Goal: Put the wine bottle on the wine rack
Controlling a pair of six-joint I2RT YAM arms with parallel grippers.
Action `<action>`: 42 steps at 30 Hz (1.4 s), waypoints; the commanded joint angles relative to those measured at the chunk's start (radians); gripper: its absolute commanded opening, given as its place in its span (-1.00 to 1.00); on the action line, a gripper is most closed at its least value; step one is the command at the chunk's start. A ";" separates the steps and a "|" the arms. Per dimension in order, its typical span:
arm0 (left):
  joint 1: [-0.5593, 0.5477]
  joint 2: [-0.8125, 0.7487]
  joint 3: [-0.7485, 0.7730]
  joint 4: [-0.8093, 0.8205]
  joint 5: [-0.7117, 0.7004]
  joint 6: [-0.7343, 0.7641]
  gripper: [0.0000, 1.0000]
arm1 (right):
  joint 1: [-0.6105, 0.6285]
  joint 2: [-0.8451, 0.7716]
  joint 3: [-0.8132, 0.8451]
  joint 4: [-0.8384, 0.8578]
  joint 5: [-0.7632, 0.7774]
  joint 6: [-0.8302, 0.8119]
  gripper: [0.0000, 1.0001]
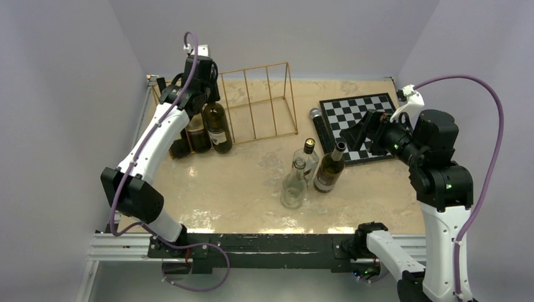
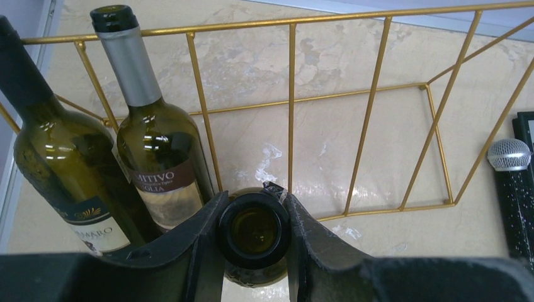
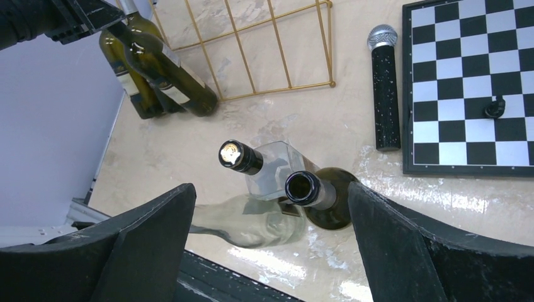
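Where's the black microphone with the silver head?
In the top view the microphone lies right of centre, between the gold wire rack and the black-and-white chessboard.

**Robot body.** White shell links form the left arm and right arm, joined by black housings. A purple cable runs along each. The right hand has matte black, coarse-textured fingers.
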 commanded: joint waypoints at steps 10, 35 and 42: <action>0.043 0.063 0.104 0.093 -0.005 0.002 -1.00 | -0.003 -0.015 0.007 0.006 0.050 -0.027 0.93; 0.079 0.256 0.263 0.014 0.090 0.010 -1.00 | -0.003 -0.018 -0.007 -0.012 0.087 -0.036 0.93; 0.079 0.198 0.218 0.024 0.122 0.005 -1.00 | -0.004 -0.009 -0.001 -0.015 0.088 -0.040 0.93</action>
